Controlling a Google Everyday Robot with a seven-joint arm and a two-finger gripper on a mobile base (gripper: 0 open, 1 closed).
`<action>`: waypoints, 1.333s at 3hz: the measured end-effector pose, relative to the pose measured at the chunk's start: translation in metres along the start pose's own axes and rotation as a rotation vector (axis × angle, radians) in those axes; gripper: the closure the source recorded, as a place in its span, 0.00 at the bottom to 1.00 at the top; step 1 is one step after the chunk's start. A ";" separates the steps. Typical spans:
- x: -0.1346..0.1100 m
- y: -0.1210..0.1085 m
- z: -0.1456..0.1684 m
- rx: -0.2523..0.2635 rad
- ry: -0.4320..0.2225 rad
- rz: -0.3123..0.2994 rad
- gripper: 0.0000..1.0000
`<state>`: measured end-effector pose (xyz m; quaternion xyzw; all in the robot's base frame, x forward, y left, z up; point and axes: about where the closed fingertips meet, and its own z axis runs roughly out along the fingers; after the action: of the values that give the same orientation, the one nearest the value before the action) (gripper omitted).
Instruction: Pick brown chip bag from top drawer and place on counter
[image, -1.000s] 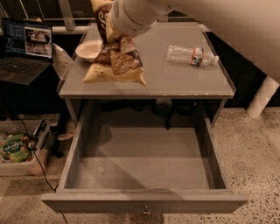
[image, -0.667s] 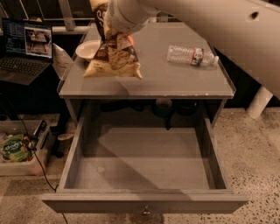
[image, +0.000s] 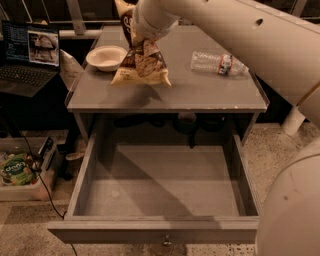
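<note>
The brown chip bag hangs upright from my gripper over the left middle of the counter. Its pale bottom edge is at or just above the counter surface; I cannot tell whether it touches. The gripper is shut on the middle of the bag, and my white arm reaches in from the upper right. The top drawer is pulled fully open below the counter, with nothing inside. Its small knob shows on the front.
A white bowl sits on the counter left of the bag. A clear plastic bottle lies at the counter's right. An open laptop stands to the left. A bin with a green packet is on the floor.
The bag and gripper have shifted slightly to the right, away from the bowl, staying over the counter. The drawer has not moved.
</note>
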<state>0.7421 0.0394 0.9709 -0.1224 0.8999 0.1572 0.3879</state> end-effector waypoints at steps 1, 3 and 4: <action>0.003 -0.044 0.003 0.081 0.009 0.022 1.00; 0.004 -0.046 0.003 0.086 0.010 0.022 0.59; 0.004 -0.046 0.003 0.086 0.010 0.022 0.36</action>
<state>0.7573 -0.0026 0.9577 -0.0964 0.9090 0.1220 0.3867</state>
